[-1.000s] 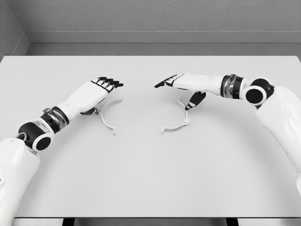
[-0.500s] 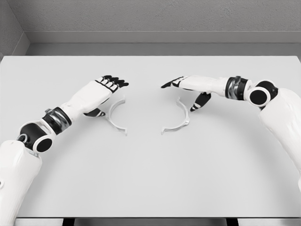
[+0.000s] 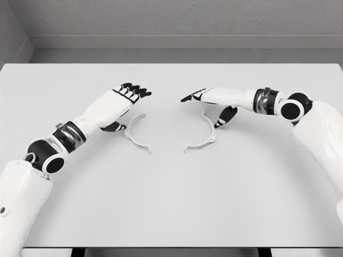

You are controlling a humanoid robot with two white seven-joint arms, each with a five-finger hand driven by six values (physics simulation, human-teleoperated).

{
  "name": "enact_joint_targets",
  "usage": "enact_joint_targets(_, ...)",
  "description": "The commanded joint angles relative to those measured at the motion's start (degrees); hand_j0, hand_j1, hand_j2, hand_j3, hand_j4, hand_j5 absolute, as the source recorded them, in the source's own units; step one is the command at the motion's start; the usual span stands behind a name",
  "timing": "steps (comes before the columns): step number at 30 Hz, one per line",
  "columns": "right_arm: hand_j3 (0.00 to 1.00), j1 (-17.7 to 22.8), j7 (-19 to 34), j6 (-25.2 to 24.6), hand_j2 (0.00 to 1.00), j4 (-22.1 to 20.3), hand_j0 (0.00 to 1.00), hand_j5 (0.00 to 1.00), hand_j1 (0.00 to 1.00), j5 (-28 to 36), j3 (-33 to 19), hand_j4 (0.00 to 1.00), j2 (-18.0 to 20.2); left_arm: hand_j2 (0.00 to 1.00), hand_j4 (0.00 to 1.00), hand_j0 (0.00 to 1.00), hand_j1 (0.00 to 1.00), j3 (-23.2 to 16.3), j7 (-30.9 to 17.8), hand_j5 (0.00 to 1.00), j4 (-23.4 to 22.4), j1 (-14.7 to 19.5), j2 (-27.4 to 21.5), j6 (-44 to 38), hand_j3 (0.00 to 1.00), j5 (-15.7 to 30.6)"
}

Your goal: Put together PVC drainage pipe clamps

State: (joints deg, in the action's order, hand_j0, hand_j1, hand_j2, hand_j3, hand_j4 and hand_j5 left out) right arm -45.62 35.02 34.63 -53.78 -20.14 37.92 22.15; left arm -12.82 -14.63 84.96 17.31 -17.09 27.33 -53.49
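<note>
Two thin white half-ring PVC clamp pieces, left piece (image 3: 136, 133) and right piece (image 3: 202, 135), lie facing at the pale grey tabletop's (image 3: 171, 203) centre, each backed at nine and three o'clock by the left hand (image 3: 120, 101) and right hand (image 3: 211, 99), fingers relaxed and empty, seemingly poised to push them together.

Bright, even, diffuse light; soft faint shadows; sharp render throughout.

Two half-ring clamps lie on the table (image 3: 171, 203) near the frame's middle: one clamp half (image 3: 135, 134) left of centre, the other clamp half (image 3: 205, 135) right of it, apart, their open sides facing each other.
</note>
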Motion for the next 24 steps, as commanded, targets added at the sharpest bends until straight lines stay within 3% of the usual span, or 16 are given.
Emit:
enact_joint_targets(1,1.00,0.00,-0.02,-0.17,1.00,-0.18,1.00,1.00,1.00,0.28,-0.04,1.00,-0.44,1.00,1.00,1.00,1.00,-0.01,0.04,1.00,0.29,0.00,0.56,-0.09,1.00,0.31)
enact_joint_targets(5,1.00,0.09,-0.02,-1.40,1.00,-2.55,1.00,1.00,1.00,-0.42,-0.04,1.00,-0.62,1.00,1.00,1.00,1.00,0.70,0.04,1.00,-0.06,0.09,0.13,-0.09,1.00,0.40)
enact_joint_targets(10,1.00,0.00,-0.02,-1.40,1.00,-3.70,1.00,1.00,1.00,-0.42,0.75,1.00,-0.80,1.00,1.00,1.00,1.00,4.47,0.04,1.00,-1.03,-0.35,-0.40,-0.09,1.00,0.58)
enact_joint_targets(24,1.00,0.09,-0.02,-1.49,1.00,-5.28,1.00,1.00,1.00,-0.33,1.98,1.00,-2.12,1.00,1.00,1.00,1.00,2.81,0.04,1.00,0.99,-2.90,-1.02,0.53,1.00,0.40)
